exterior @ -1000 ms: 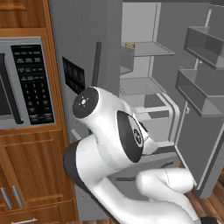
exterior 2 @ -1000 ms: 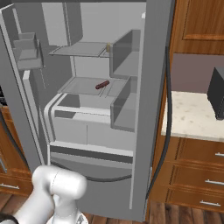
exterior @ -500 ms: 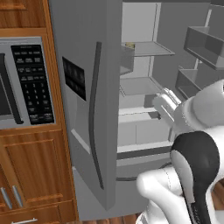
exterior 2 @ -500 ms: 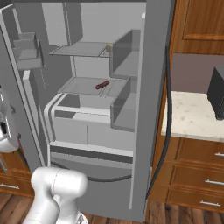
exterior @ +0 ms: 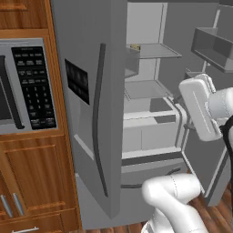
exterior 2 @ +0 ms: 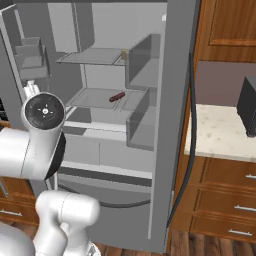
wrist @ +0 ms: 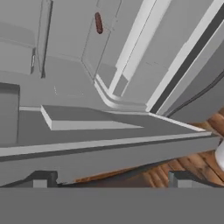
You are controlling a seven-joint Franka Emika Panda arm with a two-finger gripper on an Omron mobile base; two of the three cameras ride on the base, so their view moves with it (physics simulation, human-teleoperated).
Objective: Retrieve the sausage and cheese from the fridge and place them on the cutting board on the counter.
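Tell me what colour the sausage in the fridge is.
Dark reddish-brown; the sausage shows best in the right base view.

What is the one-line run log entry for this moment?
fridge: open | sausage: on middle shelf | tool: open, empty

A dark red sausage [exterior 2: 117, 96] lies on the fridge's middle shelf [exterior 2: 90, 100].

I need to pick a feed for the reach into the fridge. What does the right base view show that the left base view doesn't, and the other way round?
Right base view: the dark red sausage lying on the middle shelf of the fridge, plus the counter beside it with a dark appliance. Left base view: the closed door with its black dispenser panel, and the built-in microwave set in wood. Both: the open fridge interior and the cheese on the upper shelf.
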